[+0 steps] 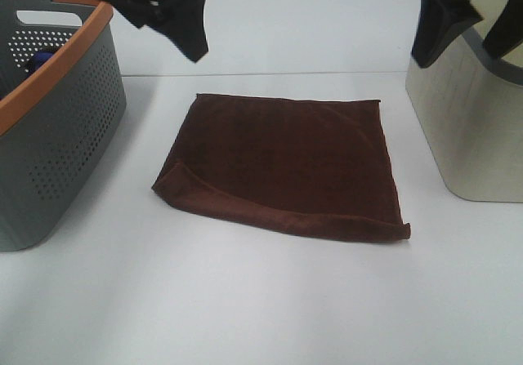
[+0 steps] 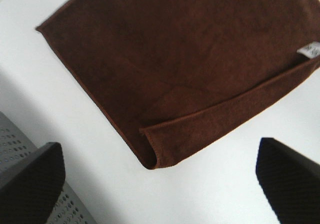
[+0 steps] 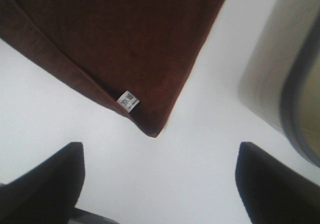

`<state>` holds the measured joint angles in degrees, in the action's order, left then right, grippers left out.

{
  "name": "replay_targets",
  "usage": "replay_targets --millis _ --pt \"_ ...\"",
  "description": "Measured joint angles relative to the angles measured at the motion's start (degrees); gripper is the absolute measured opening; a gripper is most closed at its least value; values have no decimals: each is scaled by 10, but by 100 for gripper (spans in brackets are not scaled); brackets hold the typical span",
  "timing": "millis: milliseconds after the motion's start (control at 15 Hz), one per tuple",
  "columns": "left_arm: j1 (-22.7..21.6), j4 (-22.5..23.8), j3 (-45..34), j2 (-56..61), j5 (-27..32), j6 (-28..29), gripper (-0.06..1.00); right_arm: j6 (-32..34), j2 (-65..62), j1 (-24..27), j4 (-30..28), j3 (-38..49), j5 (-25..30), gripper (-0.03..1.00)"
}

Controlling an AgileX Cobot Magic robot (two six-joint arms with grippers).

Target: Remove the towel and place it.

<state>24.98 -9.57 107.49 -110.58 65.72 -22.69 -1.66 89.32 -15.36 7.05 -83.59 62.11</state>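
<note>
A folded dark brown towel was seen lying flat near the middle of the white counter, with its doubled-over edge turned toward the counter's front edge. A small white label was sewn near the towel's front right corner. No gripper was touching the towel.

The left gripper was held raised above the counter's back left area, beyond the towel's far left corner, with its fingers angled downward and toward the middle. In the left wrist view, its two dark fingertips were spread wide, with nothing held between them and the towel's front left corner visible below.

The right gripper was held high at the counter's back right corner, above a beige bin. Its fingers were likewise spread apart and empty, with the towel's labelled corner framed below them.

A grey perforated basket with an orange rim was set at the counter's left edge, well apart from the towel. The beige bin stood at the right edge, near the towel's right side but not touching it.
</note>
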Motion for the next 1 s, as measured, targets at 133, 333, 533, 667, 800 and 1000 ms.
replay_targets --millis 133,333,533,667,800,1000 --pt "-10 2 23 34 18 45 99 46 -37 0 -34 -2 -1 81" --pt "-81 108 14 95 36 155 99 119 -85 6 -115 -17 5 81" --pt "-154 146 -74 194 36 183 99 124 -102 89 -113 -17 5 80" --pt "-184 146 -172 282 33 202 99 92 -124 109 -99 -17 6 79" --pt "-193 146 -248 357 8 220 99 82 -155 109 -79 2 6 79" --pt "-193 150 -403 505 -49 233 99 73 -263 109 -58 129 6 79"
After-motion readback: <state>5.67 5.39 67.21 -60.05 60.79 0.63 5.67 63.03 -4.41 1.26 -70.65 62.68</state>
